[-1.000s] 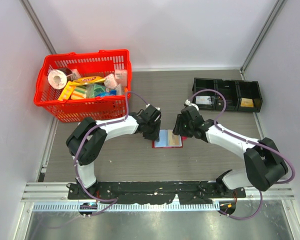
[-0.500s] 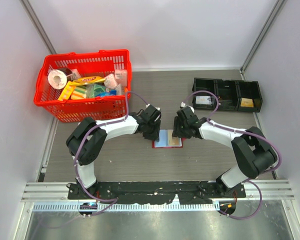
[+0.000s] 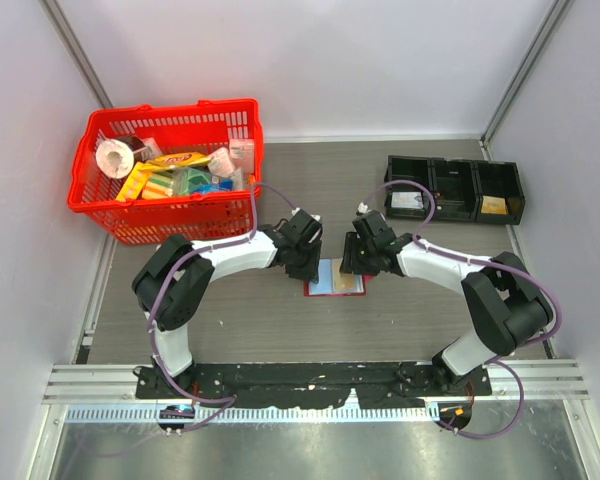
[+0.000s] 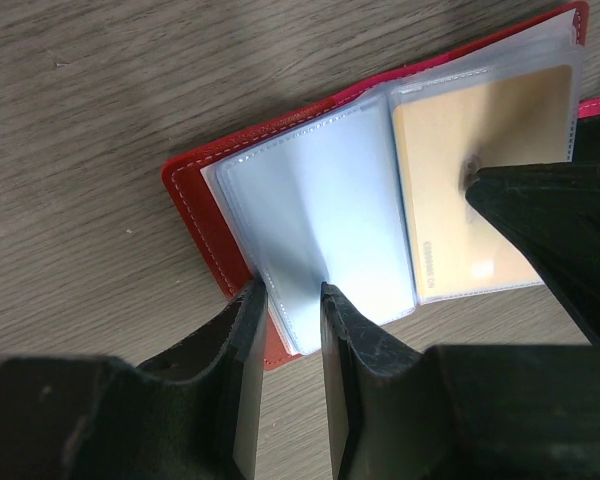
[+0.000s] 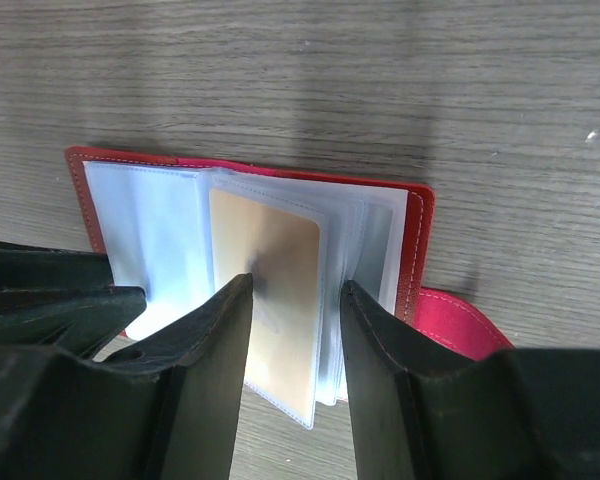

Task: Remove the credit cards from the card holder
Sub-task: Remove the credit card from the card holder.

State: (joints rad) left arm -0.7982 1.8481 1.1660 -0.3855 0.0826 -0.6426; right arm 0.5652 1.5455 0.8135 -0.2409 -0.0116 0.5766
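The red card holder (image 3: 320, 291) lies spread open on the table between my grippers, pale blue sleeves up, also in the left wrist view (image 4: 205, 220) and the right wrist view (image 5: 417, 250). A tan/gold credit card (image 5: 270, 250) sits in its right-hand sleeve (image 4: 450, 150). The left sleeve page (image 4: 310, 200) looks pale and I cannot tell whether a card is in it. My left gripper (image 4: 293, 300) is closed narrowly on the near edge of the left sleeve pages. My right gripper (image 5: 295, 290) is open, its fingertips straddling the gold card's page. The snap tab (image 5: 460, 320) sticks out at the right.
A red plastic basket (image 3: 165, 215) full of packets stands at the back left. A black tray of three bins (image 3: 455, 190) stands at the back right. Grey walls close in both sides.
My right gripper has shifted slightly left onto the holder's right half and its arm has folded inward. The left gripper and the holder have not moved.
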